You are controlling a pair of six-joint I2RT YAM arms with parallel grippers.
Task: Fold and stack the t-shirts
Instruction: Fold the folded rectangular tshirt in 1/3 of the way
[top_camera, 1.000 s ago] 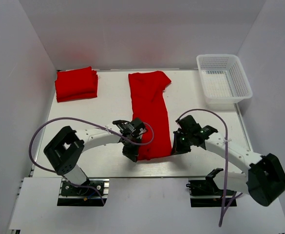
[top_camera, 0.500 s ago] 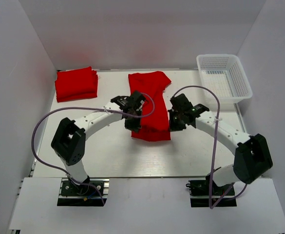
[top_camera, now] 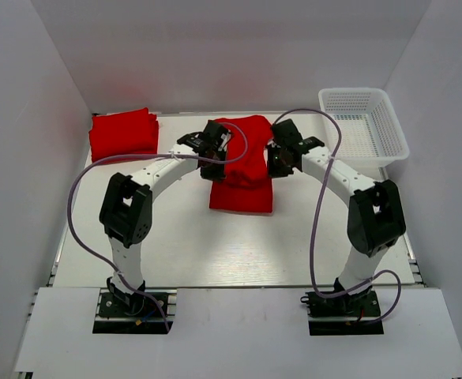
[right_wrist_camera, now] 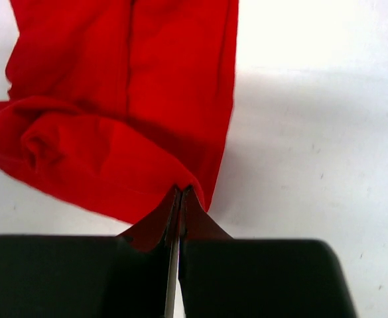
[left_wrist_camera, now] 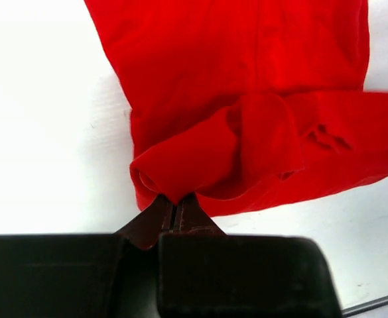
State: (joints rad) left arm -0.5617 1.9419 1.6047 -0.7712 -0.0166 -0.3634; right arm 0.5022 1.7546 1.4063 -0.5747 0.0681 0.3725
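Observation:
A red t-shirt [top_camera: 242,170] lies folded lengthwise in the middle of the table, its near end doubled back over the far part. My left gripper [top_camera: 219,160] is shut on the shirt's left corner [left_wrist_camera: 174,179]. My right gripper [top_camera: 274,162] is shut on the right corner [right_wrist_camera: 187,182]. Both hold the lifted end above the shirt's far half. A stack of folded red t-shirts [top_camera: 123,135] sits at the far left corner.
A white mesh basket [top_camera: 362,130] stands at the far right. White walls close in the table on three sides. Both arms' cables loop over the near half of the table [top_camera: 215,245].
Both grippers have carried the shirt's near end away from the table's front edge toward the far end, folding the long strip over itself.

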